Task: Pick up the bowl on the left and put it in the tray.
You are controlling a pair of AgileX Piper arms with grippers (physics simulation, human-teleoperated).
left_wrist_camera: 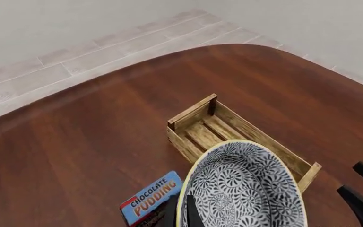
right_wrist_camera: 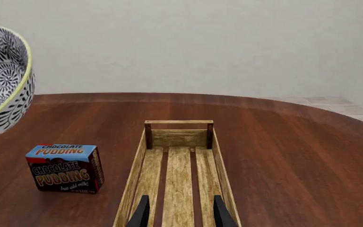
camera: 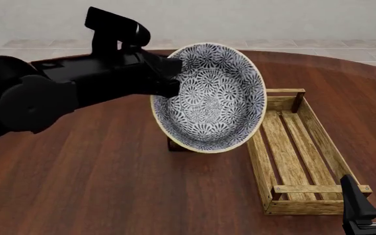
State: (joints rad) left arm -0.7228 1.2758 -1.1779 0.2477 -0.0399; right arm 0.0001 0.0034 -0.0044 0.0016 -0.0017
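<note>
The blue-and-white patterned bowl [camera: 211, 98] hangs tilted in the air, its inside facing the front camera, just left of the tray [camera: 299, 156]. My left gripper [camera: 167, 81] is shut on the bowl's left rim. In the left wrist view the bowl [left_wrist_camera: 245, 189] covers the near end of the tray [left_wrist_camera: 203, 130], and the left gripper [left_wrist_camera: 180, 205] pinches the rim. My right gripper [camera: 374, 196] stands open near the tray's near end, holding nothing. In the right wrist view the right gripper [right_wrist_camera: 180, 215] hovers over the slats of the tray [right_wrist_camera: 178, 179], with the bowl [right_wrist_camera: 2, 80] high at the edge.
A blue chocolate pudding box [right_wrist_camera: 64, 168] stands on the wooden table [camera: 109, 186] left of the tray. In the front view only a dark sliver of the pudding box [camera: 175, 145] shows under the bowl. The box [left_wrist_camera: 150, 201] also shows beside the bowl's rim in the left wrist view.
</note>
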